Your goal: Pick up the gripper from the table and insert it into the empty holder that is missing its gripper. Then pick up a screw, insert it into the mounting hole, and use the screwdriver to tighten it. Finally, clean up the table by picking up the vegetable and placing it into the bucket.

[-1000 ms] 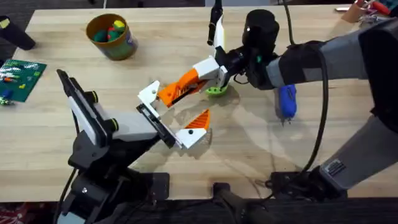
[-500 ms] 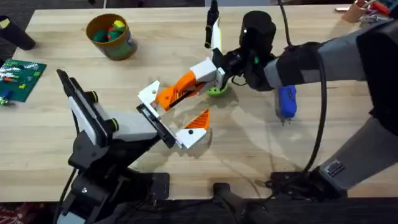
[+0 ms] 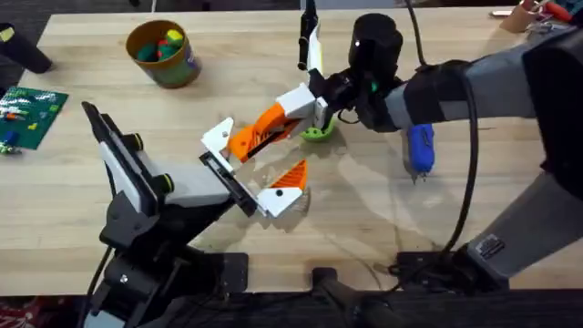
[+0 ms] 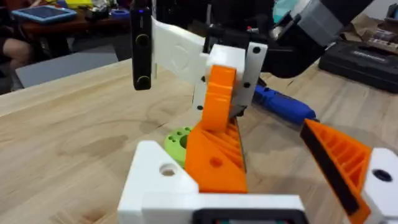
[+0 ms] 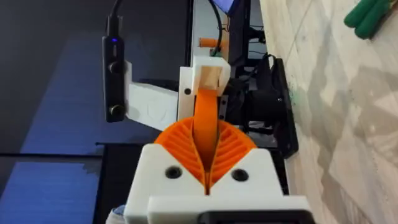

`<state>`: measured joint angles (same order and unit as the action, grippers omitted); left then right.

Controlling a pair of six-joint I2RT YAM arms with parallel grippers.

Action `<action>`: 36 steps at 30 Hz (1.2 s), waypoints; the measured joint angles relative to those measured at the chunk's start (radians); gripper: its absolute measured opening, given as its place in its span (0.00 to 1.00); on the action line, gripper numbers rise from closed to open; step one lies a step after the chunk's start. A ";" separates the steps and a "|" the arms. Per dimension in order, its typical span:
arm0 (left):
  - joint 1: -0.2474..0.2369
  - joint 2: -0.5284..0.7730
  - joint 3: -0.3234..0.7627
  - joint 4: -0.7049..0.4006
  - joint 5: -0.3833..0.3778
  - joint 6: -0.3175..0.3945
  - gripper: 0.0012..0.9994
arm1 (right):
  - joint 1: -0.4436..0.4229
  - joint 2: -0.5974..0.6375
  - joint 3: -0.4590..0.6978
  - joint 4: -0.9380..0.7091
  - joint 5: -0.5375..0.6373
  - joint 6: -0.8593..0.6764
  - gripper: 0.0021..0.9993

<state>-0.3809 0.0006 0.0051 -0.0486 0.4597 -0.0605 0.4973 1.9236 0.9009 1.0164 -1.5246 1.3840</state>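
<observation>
My right gripper (image 3: 312, 102) is shut on the long orange gripper (image 3: 261, 129), holding it slanted above the table. In the right wrist view its ribbed pads (image 5: 233, 146) clamp the orange gripper (image 5: 205, 121). The low end of the orange gripper (image 4: 214, 152) lies against the white holder (image 4: 158, 177), one jaw of my open left gripper (image 3: 255, 159). That hand's other jaw carries a short orange triangle (image 3: 291, 173). The lime-green piece with holes sits just under the right gripper. To the right lies the blue screwdriver (image 3: 419, 150). The bucket (image 3: 164, 55) stands far left with toys inside.
A green board (image 3: 27, 111) lies at the left edge. The right arm (image 3: 455, 87) stretches across the table from the right, with its black cable looping to the front. Bare wood stretches along the front and between the bucket and the grippers.
The right gripper has carried the orange gripper slightly left, closer to the white holder. The left arm has stayed in place.
</observation>
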 joint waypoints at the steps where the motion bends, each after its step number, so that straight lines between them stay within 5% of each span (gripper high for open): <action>1: 0.000 0.000 0.000 0.000 0.000 0.000 0.99 | 0.000 0.000 0.000 0.000 0.000 0.005 0.03; 36: 0.000 0.000 0.000 -0.002 -0.011 0.000 0.99 | 0.029 0.060 0.078 -0.022 0.001 0.049 0.03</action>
<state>-0.3805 0.0006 0.0051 -0.0502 0.4488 -0.0608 0.5264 1.9839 0.9787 0.9947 -1.5234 1.4328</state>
